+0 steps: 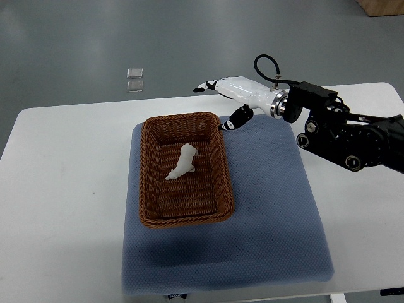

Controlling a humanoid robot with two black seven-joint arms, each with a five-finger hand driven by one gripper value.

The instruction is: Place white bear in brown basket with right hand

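Starting at the left edge of the white tabletop, you have bare surface and no left arm anywhere in view. Moving toward the middle, one blue padded mat covers the centre of the tabletop and runs down to its near edge; it likely sits there to cushion the work and keep the basket from sliding. On the mat's left half stands one brown wicker basket, its long sides running from the far edge toward the near edge.

Inside it you will find the single white bear, lying on its side on the woven floor, roughly in the middle of the basket and a little toward the far end. It touches no wall that you can make out. Judging by that, the placing looks done.

Further right, your right hand hovers just beyond the basket's far right corner, over the far edge of the mat. Its fingers are spread and relaxed, and it carries nothing. The dark forearm comes in from the right edge of the tabletop.

Beyond the tabletop, on the grey floor, you can count two small clear squares.
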